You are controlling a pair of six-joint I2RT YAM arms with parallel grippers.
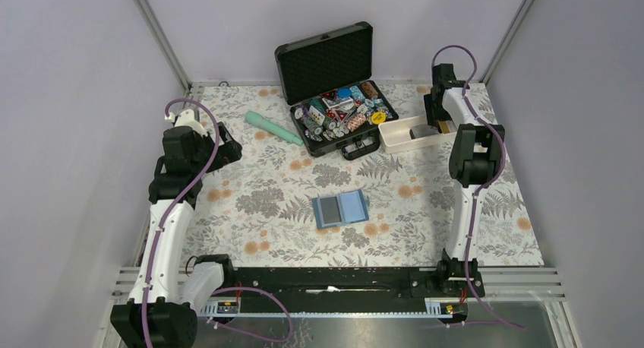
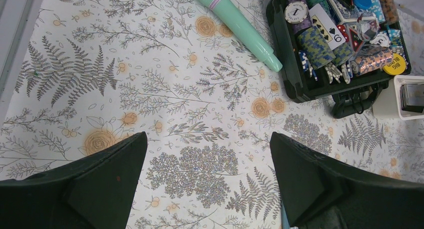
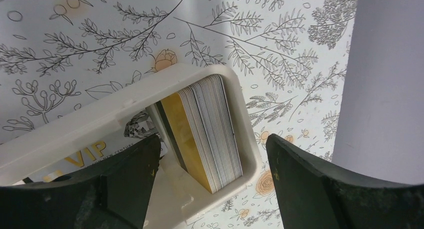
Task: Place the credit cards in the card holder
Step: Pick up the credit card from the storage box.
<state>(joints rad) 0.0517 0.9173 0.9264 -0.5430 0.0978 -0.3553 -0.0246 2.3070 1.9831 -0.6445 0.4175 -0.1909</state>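
The credit cards [image 3: 212,131] stand on edge as a thick stack, gold-faced with silver-grey edges, in the end of a white tray [image 3: 75,131]. My right gripper [image 3: 214,139] hangs open right above that stack; one finger is over the tray, the other over the cloth outside it, and neither touches a card. From above, the right gripper [image 1: 430,128] sits at the tray's [image 1: 395,135] right end. The card holder [image 1: 340,209] lies unfolded mid-table, teal-blue with a grey rectangle on its left half. My left gripper [image 2: 207,139] is open over bare cloth, and it shows far left as the left gripper [image 1: 228,152].
An open black case [image 1: 338,105] full of poker chips stands at the back centre, touching the tray's left end. A mint-green cylinder [image 1: 273,128] lies left of it. Grey walls and frame posts close the back and sides. A black rail [image 1: 334,279] runs along the near edge.
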